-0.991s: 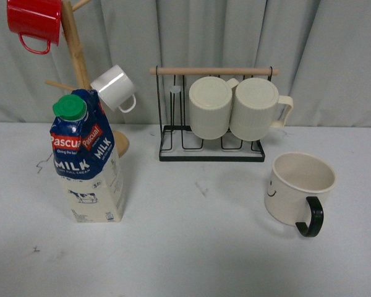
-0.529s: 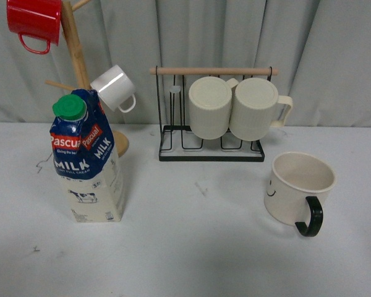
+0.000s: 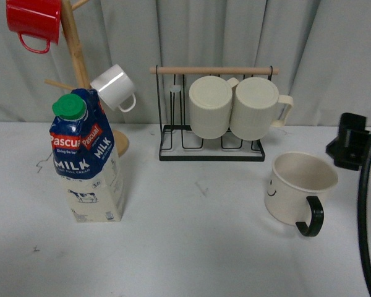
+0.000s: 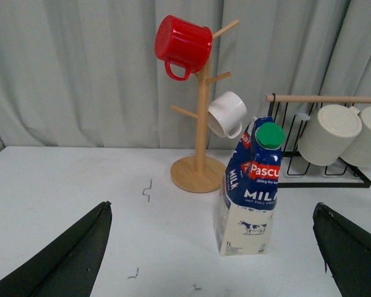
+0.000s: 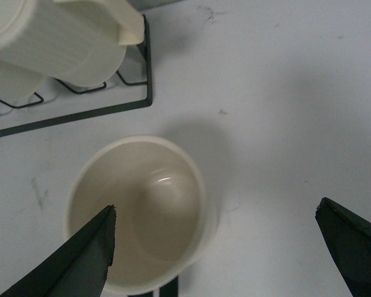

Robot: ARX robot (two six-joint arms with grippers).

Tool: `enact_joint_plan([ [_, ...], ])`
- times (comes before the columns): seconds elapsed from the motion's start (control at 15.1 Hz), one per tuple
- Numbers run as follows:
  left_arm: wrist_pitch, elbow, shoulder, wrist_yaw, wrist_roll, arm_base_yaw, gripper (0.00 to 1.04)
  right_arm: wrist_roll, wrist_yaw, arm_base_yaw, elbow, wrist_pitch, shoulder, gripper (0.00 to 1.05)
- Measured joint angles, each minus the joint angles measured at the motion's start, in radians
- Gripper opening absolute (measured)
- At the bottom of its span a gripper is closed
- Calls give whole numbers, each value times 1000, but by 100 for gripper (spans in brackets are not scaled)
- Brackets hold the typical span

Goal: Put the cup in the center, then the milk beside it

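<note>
**Front view.** The cup (image 3: 300,189) stands upright at centre right of the frame, mouth open. Its dark handle (image 3: 310,216) is turned toward the lower edge and the smiley is on its left side. The milk (image 3: 86,161) stands upright left of centre, with its green cap on.

Between the two, the table (image 3: 191,247) is bare across the middle and lower frame, save for small dark marks. This is the widest open room.

The wire rack (image 3: 210,151) with two ribbed mugs (image 3: 210,106) sits just above centre. Its base edge is near the cup but apart from it. The mug tree (image 3: 74,55) rises at upper left, close behind the carton, and carries a red mug (image 3: 34,21) and a small white mug (image 3: 114,88).

The right arm (image 3: 347,142) shows at the right edge, close beside the cup's rim, with a black cable curving down.

**Right wrist view.** The right gripper (image 5: 216,204) hangs above the cup with its fingers spread wide, holding nothing. The rack's corner lies near the cup.

**Left wrist view.** The left gripper (image 4: 211,207) is spread wide and empty, well back from the carton.
</note>
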Motion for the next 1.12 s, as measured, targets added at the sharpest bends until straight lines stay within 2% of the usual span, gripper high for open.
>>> enact_joint_plan([
  [0.2,0,0,0,0,0,0,98,49,32,27,130,-141,119,98],
  [0.53,0,0,0,0,0,0,98,63,32,19,200,-190,198,98],
  [0.73,0,0,0,0,0,0,98,63,32,21,212,-200,206,65],
  [0.93,0,0,0,0,0,0,98,65,21,27,217,-208,216,25],
  [1.06,0,0,0,0,0,0,98,77,5,34,204,-221,183,5],
  [1.12,0,0,0,0,0,0,98,77,0,43,196,-230,155,3],
])
